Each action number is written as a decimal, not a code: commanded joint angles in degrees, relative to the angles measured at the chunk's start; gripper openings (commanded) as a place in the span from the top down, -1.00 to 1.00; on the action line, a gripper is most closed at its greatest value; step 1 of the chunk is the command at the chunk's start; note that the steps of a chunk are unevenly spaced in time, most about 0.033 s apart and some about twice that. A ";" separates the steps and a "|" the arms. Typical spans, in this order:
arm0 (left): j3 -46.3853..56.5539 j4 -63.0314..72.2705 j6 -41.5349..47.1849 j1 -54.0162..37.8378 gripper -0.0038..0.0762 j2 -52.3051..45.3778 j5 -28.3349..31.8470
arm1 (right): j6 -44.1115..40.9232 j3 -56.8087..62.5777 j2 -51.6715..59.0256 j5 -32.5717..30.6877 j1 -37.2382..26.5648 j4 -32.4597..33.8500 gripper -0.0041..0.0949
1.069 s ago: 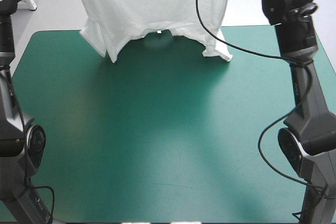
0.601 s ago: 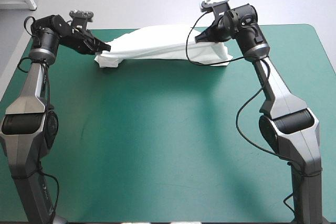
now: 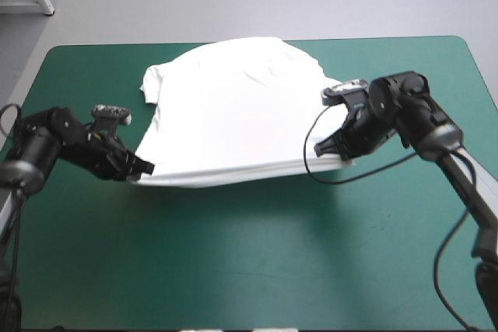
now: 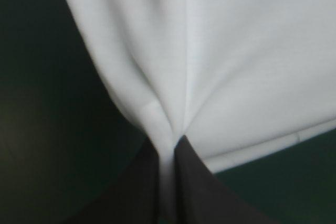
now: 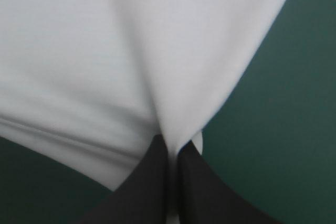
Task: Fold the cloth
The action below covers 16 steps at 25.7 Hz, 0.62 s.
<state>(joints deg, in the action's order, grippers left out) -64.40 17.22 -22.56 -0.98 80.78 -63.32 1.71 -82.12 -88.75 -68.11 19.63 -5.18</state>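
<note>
The left gripper (image 3: 145, 167) is moving fast, well above the left-middle part of the teal-green cover (image 3: 233, 262), its black fingers pressed together on a corner of the T-shirt (image 3: 233, 103). In its wrist view the cloth gathers into soft creases that run down into the pinch. From there the shirt's near edge stretches across the table towards the other arm, so the held edge lies left to right. The rest of the shirt lies ahead of both grippers, reaching to the far edge. It is a smooth white sheet, thin and limp, mostly flat, with a short sleeve (image 3: 152, 79) poking out at the far left. The near edge looks doubled, a second layer showing just below it. The right gripper (image 3: 327, 151) pinches the opposite near corner in the same way, the cloth fanning out from its tips. Each arm is nearest to its own corner, so any fold probably calls for both moving together.
</note>
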 commanded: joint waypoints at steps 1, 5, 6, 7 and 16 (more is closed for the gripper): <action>7.52 -2.17 2.30 -0.04 0.86 -14.17 -0.88 | 0.67 10.31 12.28 0.38 -0.28 -1.07 0.95; 14.43 -8.47 7.37 -0.04 0.86 -28.40 -2.11 | 0.67 22.51 22.48 0.38 -0.28 -4.14 0.95; 15.21 -10.07 8.24 -0.04 0.86 -30.91 -3.40 | 0.55 24.39 23.74 0.38 -0.28 -4.48 0.95; 15.59 -11.38 8.76 -0.04 0.86 -32.67 -5.00 | 0.41 26.64 24.87 0.38 -0.28 -5.18 0.95; 20.64 -10.83 8.37 -0.04 0.85 -35.01 -10.35 | 3.47 35.39 28.87 0.49 -0.28 -10.27 0.93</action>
<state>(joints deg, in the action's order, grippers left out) -43.62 10.03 -13.26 -0.98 44.23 -71.27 2.85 -45.80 -61.20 -67.16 19.67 -18.40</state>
